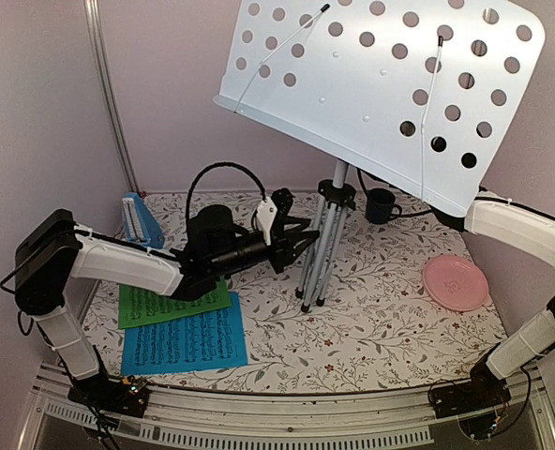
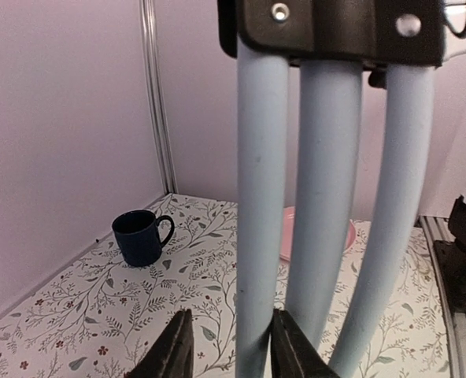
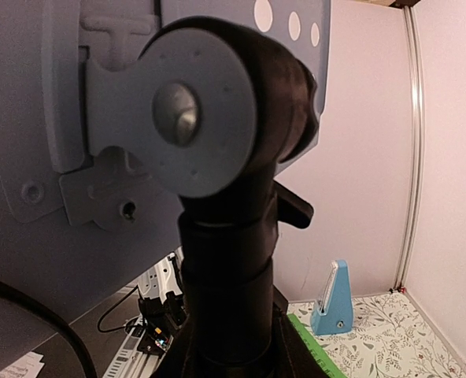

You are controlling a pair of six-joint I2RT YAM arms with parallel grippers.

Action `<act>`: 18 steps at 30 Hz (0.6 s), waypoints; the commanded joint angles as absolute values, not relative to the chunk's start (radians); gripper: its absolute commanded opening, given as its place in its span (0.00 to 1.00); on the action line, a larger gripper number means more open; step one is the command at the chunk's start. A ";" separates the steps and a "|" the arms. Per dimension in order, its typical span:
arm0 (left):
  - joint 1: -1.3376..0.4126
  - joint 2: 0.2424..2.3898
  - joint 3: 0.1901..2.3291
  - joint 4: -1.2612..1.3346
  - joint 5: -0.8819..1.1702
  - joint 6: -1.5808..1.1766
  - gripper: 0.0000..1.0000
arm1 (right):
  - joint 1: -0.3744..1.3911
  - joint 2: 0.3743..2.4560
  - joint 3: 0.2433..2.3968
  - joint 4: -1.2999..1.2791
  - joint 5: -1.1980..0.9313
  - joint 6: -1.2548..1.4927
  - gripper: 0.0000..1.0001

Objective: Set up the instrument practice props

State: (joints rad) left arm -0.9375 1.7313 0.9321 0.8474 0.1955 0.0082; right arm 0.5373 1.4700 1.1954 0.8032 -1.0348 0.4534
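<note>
While the music stand (image 1: 320, 253) stands mid-way across the desk (image 1: 381, 319) with its legs pulled in, the right tool (image 3: 233, 354) is clamped on the black post (image 3: 225, 260) just under the perforated panel (image 1: 371, 84). The left tool (image 2: 231, 319) straddles one leg (image 2: 258, 197), not squeezing, with a gap on one side. The green sheet (image 1: 165, 305) and blue sheet (image 1: 188, 342) lie front-left, touching. The metronome (image 1: 139, 220) is back-left.

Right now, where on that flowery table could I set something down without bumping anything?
Bare cloth lies between the music stand legs and the pink plate, and along the near edge from the blue sheet to the base of the right arm. The left side is crowded: green sheet, metronome and the left arm.
</note>
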 commanded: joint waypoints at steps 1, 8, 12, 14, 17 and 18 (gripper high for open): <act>-0.961 1.765 0.987 0.812 0.085 0.052 0.37 | 0.546 1.422 1.224 1.034 -0.955 0.530 0.00; -0.989 1.804 1.048 0.762 -0.055 0.079 0.42 | 0.549 1.438 1.223 1.062 -0.940 0.574 0.00; -0.990 1.814 1.070 0.736 -0.092 0.105 0.47 | 0.553 1.445 1.221 1.074 -0.926 0.603 0.00; -0.994 1.817 1.078 0.719 -0.095 0.141 0.52 | 0.553 1.447 1.220 1.075 -0.916 0.615 0.00; -0.995 1.818 1.069 0.713 -0.091 0.217 0.57 | 0.552 1.452 1.220 1.083 -0.911 0.638 0.00; -0.995 1.819 1.067 0.712 -0.098 0.240 0.57 | 0.552 1.453 1.220 1.083 -0.909 0.647 0.00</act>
State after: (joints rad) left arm -0.9905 1.8004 1.0573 0.7486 -0.0437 0.1295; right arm 0.5365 1.4868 1.1839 0.9154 -1.0229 0.5381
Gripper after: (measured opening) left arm 0.559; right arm 0.255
